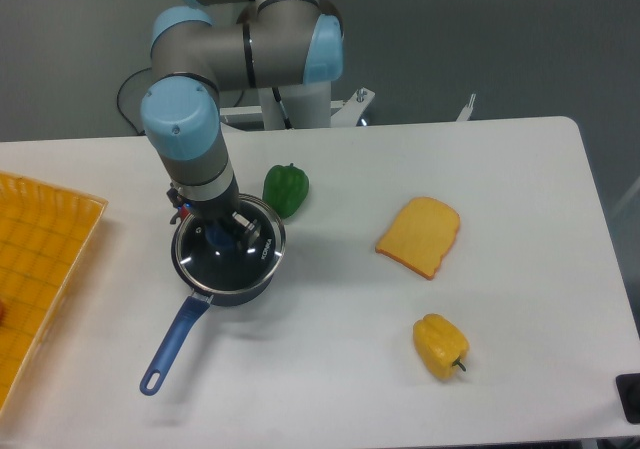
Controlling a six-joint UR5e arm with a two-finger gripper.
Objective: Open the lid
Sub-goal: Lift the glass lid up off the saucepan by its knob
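The lid [218, 265], a clear glass disc with a thin metal rim, hangs slightly raised and shifted right over the dark blue saucepan [238, 293], whose long blue handle [172, 345] points to the front left. My gripper [222, 235] comes straight down from above and is shut on the lid's blue centre knob, which is mostly hidden between the fingers.
A green pepper [286, 189] lies just behind and to the right of the saucepan. A slice of bread [419, 236] and a yellow pepper [440, 346] lie to the right. A yellow tray [35, 269] is at the left edge.
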